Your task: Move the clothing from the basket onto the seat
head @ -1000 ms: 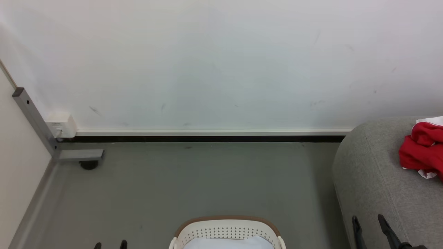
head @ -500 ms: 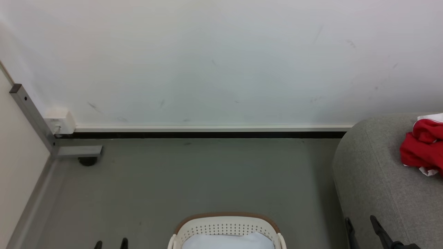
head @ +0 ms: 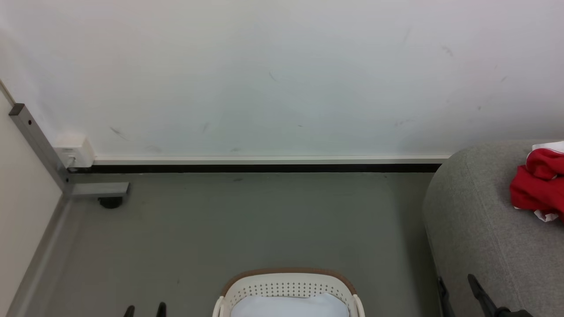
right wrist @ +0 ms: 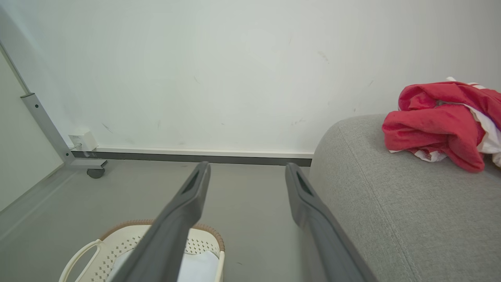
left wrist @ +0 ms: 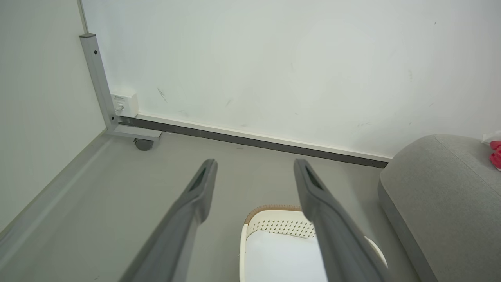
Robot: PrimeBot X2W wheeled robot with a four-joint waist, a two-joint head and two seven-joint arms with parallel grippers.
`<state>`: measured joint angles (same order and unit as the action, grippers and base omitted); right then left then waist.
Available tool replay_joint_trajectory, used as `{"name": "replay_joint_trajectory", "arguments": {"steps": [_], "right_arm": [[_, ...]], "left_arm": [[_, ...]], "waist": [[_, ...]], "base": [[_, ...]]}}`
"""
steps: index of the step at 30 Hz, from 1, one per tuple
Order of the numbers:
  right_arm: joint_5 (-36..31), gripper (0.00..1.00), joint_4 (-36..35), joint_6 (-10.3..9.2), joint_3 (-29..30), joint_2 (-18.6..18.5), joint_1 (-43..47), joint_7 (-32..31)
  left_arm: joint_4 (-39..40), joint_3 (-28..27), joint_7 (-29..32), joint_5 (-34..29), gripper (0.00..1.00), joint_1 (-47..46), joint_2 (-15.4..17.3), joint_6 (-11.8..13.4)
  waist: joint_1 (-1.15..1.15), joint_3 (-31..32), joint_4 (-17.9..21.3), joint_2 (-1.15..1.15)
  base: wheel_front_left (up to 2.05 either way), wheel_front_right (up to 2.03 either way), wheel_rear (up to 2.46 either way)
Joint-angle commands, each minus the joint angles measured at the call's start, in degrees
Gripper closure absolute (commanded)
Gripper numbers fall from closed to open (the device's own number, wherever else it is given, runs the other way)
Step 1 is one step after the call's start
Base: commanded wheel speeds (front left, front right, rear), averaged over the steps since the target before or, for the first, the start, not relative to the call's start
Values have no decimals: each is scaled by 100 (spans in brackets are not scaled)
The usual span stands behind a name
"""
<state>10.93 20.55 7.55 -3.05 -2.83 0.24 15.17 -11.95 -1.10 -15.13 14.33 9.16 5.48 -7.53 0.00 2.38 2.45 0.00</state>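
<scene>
**Change:** only your head camera and both grippers have shifted slightly. The whole view slides and nothing else moves.
**Clothing** (head: 539, 187): a red bundle lies on the seat (head: 480, 229), well right of the basket (head: 286, 288). Count that piece as delivered.
**Basket:** it stands on the grey floor (head: 246, 229) with a pale sheet (head: 288, 307) inside. Whether any red remains in it, you cannot tell.
**Left gripper** (head: 145, 309): left of the basket, jaws spread, empty.
**Right gripper** (head: 456, 282): right of the basket beside the seat, jaws spread, empty.
**Room:** a scuffed white wall (head: 282, 79) beyond the basket and a metal post (head: 39, 145) far left.

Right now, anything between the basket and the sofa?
No. The head view shows only bare grey floor between the basket and the sofa.
</scene>
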Motion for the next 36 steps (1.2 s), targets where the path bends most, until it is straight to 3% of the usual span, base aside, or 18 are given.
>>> {"name": "replay_joint_trajectory", "arguments": {"steps": [1,6,36], "right_arm": [[11,100,1,0,-1,0,-1,0],[78,100,184,1,0,29,115,-24],[3030,100,-139,-2,354,10,-188,-808]], "left_arm": [[2,6,0,13,100,-3,0,0],[-211,34,21,86,100,62,-89,-1],[-202,-183,808,2916,100,-543,-148,1]], "waist": [[0,1,-3,0],[0,-1,-5,0],[0,-62,-63,0]], "base": [[0,0,0],[0,0,0],[0,0,0]]}}
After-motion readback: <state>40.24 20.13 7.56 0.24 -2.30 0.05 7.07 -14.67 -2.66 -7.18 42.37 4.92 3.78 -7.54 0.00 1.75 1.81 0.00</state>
